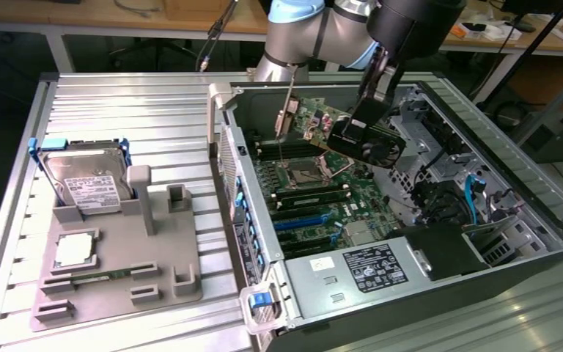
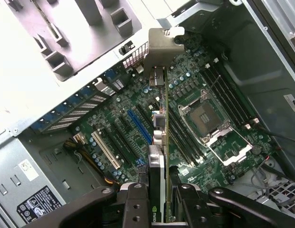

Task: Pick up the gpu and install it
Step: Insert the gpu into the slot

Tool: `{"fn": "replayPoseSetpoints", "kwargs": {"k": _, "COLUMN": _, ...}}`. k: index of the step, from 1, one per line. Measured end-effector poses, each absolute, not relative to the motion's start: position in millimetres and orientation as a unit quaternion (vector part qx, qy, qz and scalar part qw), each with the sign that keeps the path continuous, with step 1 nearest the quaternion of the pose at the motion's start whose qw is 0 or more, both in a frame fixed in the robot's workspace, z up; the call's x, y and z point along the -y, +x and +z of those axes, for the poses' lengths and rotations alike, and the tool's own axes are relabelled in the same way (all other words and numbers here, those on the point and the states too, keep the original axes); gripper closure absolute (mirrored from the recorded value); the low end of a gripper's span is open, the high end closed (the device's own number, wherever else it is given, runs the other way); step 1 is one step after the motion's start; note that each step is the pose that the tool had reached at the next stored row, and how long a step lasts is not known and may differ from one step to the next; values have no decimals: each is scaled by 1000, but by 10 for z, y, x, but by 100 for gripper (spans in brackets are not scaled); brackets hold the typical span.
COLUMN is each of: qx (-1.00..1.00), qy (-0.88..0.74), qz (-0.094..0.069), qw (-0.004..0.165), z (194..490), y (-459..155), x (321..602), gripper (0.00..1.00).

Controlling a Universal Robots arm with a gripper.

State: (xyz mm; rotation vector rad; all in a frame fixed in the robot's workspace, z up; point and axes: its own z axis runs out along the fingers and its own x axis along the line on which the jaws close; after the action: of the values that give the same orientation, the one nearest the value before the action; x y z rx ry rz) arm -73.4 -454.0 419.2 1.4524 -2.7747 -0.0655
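Observation:
The gpu [image 1: 345, 132], a green-backed card with a black fan side and a silver end bracket [image 1: 284, 119], hangs tilted in the air above the motherboard [image 1: 355, 198] inside the open computer case. My gripper [image 1: 362, 121] is shut on the card's upper edge. In the wrist view the gpu [image 2: 160, 142] shows edge-on between my two black fingers [image 2: 133, 199], with its bracket [image 2: 162, 47] at the far end. Below it lie the expansion slots [image 2: 138, 126], and the card stays apart from them.
The case walls [image 1: 225, 147] surround the board; the CPU socket [image 1: 306, 172], RAM slots [image 1: 311, 196] and power supply [image 1: 360, 275] lie inside. On the exterior view's left, a grey holder [image 1: 164, 264] carries a hard drive [image 1: 86, 183], a processor [image 1: 74, 251] and a RAM stick [image 1: 105, 277].

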Motion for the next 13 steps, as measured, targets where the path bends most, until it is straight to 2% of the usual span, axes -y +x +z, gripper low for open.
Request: {"fn": "replayPoseSetpoints", "kwargs": {"k": 13, "qx": 874, "qy": 486, "qz": -21, "qw": 5, "z": 4191, "y": -732, "x": 4540, "gripper": 73}}
